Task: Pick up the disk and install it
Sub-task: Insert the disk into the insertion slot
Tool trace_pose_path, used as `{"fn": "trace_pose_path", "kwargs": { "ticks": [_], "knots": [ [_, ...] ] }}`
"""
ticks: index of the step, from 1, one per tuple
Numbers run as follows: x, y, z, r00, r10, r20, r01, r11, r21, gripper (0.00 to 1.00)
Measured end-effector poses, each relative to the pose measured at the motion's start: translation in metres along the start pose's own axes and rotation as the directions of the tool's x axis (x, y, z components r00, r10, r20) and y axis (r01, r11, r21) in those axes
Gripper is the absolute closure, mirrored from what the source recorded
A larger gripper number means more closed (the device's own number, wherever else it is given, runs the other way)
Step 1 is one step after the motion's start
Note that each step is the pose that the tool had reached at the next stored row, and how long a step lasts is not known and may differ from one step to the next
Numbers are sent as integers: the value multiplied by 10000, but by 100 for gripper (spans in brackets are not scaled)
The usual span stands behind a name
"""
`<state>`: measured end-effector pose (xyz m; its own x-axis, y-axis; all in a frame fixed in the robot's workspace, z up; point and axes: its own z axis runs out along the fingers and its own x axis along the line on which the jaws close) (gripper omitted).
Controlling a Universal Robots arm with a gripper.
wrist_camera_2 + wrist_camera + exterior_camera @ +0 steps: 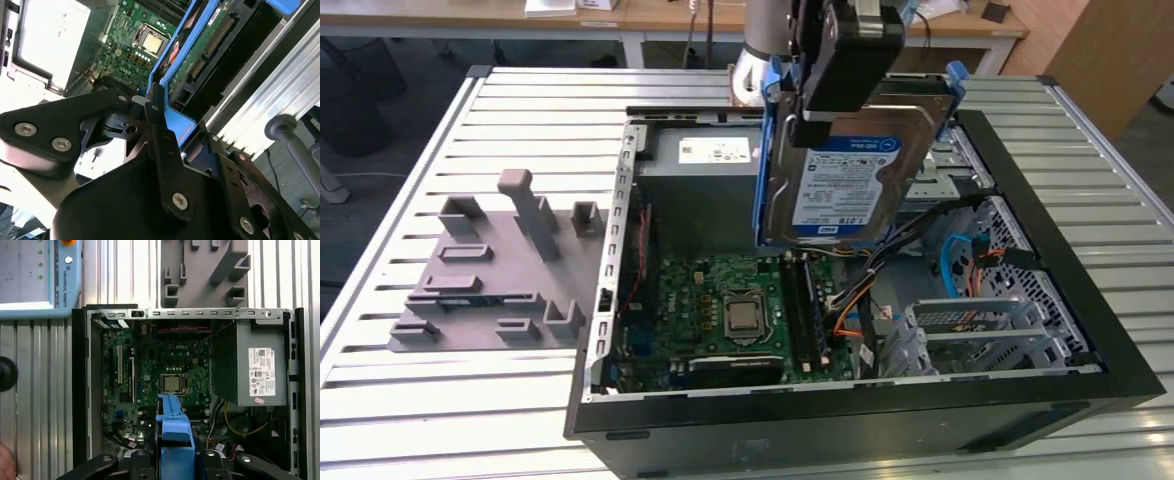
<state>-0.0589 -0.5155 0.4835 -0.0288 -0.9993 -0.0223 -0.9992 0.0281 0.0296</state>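
Pincer closed on disk at its blue-railed top edge; disk hangs upright over open case. Likely stiff, weighty, shock-sensitive. Rail edges suit gripping, not label face.

Slatted metal table carries open computer case, grey fixture, probably plastic.

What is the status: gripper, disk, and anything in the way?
Black gripper shut on the flat silver-grey disk with blue plastic rails. Disk upright, in air above open black computer case. Orange and blue cables below, possible snag.
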Motion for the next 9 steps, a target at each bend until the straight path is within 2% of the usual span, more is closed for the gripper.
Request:
{"fn": "trace_pose_path", "kwargs": {
  "ticks": [4, 9],
  "knots": [
    [28, -32, 25, 10000, 2, -19, -2, 10000, -1, 64],
    [180, -45, 66, 10000, 1, -17, -1, 10000, 1, 64]
  ]
}}
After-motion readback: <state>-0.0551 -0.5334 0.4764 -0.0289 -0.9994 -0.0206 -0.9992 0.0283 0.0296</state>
